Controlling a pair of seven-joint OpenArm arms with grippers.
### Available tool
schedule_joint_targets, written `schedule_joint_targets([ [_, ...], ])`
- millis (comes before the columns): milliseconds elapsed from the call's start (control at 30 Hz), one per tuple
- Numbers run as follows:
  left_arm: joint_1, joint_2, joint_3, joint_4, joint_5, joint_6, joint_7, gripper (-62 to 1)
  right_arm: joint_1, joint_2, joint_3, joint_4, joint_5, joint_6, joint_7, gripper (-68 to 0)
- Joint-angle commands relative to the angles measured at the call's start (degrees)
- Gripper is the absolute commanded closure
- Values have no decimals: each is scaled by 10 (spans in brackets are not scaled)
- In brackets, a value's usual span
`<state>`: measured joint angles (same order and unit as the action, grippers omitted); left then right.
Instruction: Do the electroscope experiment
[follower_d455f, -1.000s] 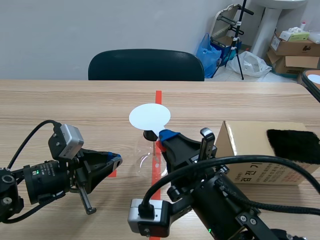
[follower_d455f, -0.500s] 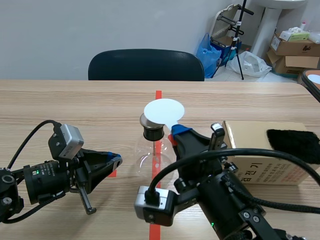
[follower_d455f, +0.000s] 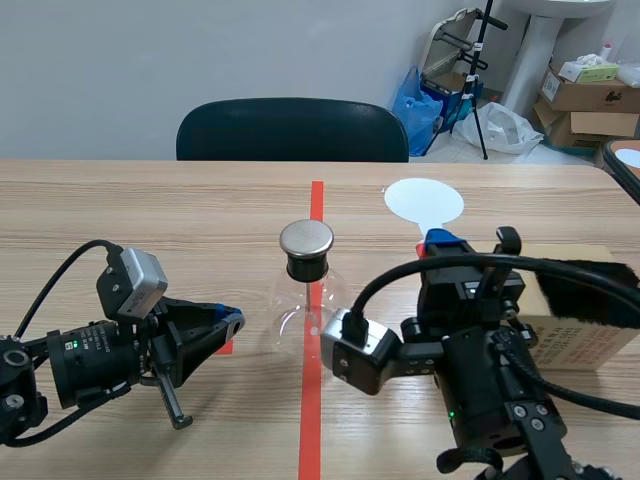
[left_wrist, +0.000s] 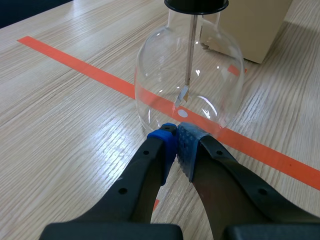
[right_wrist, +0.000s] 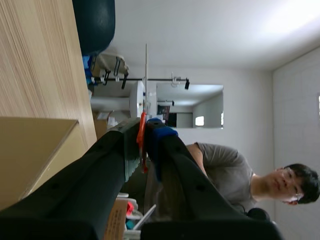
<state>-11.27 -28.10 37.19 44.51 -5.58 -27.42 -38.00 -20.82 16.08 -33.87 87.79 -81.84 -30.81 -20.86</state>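
Note:
A clear glass electroscope flask (follower_d455f: 300, 305) stands on the red tape line, topped by a black stopper and a metal cap (follower_d455f: 306, 238). In the left wrist view the flask (left_wrist: 190, 85) shows a rod with small foil leaves (left_wrist: 182, 95) inside. My left gripper (follower_d455f: 228, 322) rests low on the table just left of the flask, and its fingers (left_wrist: 176, 140) are shut on nothing. My right gripper (follower_d455f: 432, 240) is raised to the right of the flask, shut on the orange handle (right_wrist: 142, 135) of a white disc paddle (follower_d455f: 424, 201).
A cardboard box (follower_d455f: 570, 335) with a black cloth (follower_d455f: 590, 290) on top sits at the right, behind my right arm. A dark chair (follower_d455f: 292, 130) stands at the far edge. A person (right_wrist: 220, 170) shows in the right wrist view.
My right arm has carried the white disc from over the flask's cap to the right and farther back, uncovering the metal cap. The left arm has not moved.

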Motion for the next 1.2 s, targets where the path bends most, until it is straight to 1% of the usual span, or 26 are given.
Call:
schedule_joint_targets([
  [0,-2,-2,1,16,-5,-1,-9,-30,7,8,2,8,-1,-6,-16,-15],
  [133,-2,-2,1,16,-5,-1,-9,-30,7,8,2,8,-1,-6,-58,-15],
  [233,-2,-2,1,16,-5,-1,-9,-30,7,8,2,8,-1,-6,-75,-15],
  [500,-2,-2,1,16,-5,-1,-9,-30,7,8,2,8,-1,-6,-95,-15],
  [767,-2,-2,1,16,-5,-1,-9,-30,7,8,2,8,-1,-6,-94,-15],
  [833,-2,-2,1,16,-5,-1,-9,-30,7,8,2,8,-1,-6,-88,-15],
  [933,-2,-2,1,16,-5,-1,-9,-30,7,8,2,8,-1,-6,-64,-15],
  [1167,-2,-2,1,16,-5,-1,-9,-30,7,8,2,8,-1,-6,18,-15],
])
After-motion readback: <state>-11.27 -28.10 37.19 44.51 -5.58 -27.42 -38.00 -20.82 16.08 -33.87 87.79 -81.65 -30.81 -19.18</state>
